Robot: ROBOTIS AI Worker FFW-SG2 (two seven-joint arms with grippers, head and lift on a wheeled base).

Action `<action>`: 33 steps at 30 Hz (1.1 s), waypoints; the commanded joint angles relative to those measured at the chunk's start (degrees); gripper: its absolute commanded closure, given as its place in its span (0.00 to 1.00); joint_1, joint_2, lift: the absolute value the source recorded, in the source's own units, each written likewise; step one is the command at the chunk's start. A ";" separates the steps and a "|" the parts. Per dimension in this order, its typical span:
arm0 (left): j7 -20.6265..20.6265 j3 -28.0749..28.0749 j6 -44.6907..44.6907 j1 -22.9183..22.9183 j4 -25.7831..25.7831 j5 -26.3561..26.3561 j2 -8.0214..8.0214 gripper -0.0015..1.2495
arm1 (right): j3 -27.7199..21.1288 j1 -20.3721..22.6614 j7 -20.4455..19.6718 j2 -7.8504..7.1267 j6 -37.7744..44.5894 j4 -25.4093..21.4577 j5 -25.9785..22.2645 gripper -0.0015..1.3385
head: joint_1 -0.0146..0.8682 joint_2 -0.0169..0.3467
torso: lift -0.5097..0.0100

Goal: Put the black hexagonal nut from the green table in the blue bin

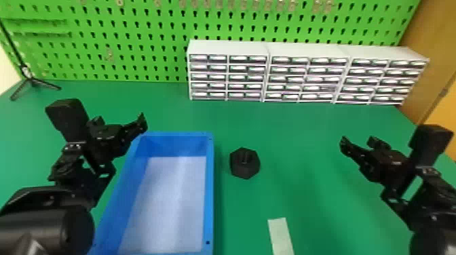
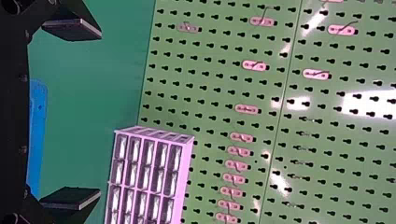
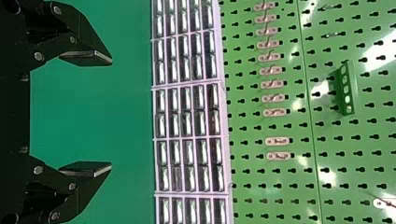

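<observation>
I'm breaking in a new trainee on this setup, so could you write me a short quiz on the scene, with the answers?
1. True or false: the black hexagonal nut lies on the green table, between the blue bin and the right gripper.

2. What stands in front of the pegboard?
A) a row of bottles
B) white drawer cabinets
C) a stack of plates

3. Fill in the blank: on the left gripper, the fingers stand ____.

Key: 1. True; 2. B; 3. open
</observation>
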 commanded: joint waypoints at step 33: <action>0.00 -0.09 0.00 0.09 0.00 0.18 0.00 0.08 | 2.28 -2.72 0.00 -0.62 12.74 -5.19 4.16 0.35 | 0.80 0.07 | 0.79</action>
